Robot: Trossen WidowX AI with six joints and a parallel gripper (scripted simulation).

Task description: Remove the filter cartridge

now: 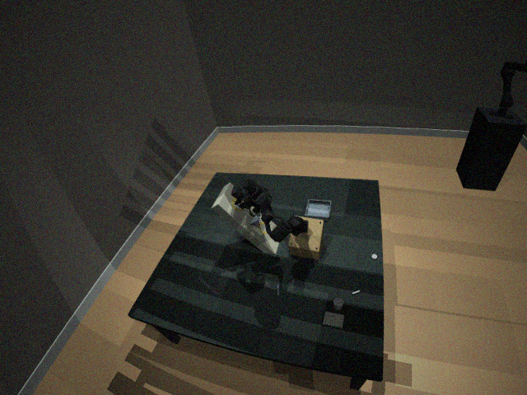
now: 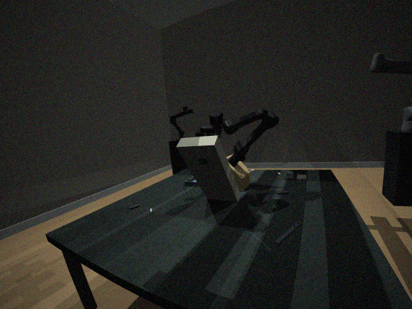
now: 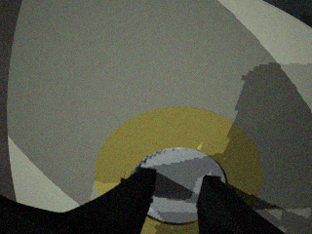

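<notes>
The filter cartridge is a pale grey round face inside the yellow ring of the service panel in the wrist view. My gripper is shut on the cartridge, its two black fingertips at the face; the slots are hidden by them. I cannot tell how far the cartridge stands out of the panel. The slanted cream panel stands on the table, and its back hides the fingers in the exterior view. The tray is a shallow grey box behind the wooden base, away from the gripper.
The wooden base block under the arm stands between panel and tray. A small white disc, a white stick, a small cup and a flat square lie on the right part of the table. A dark bar lies nearer than the panel in the exterior view.
</notes>
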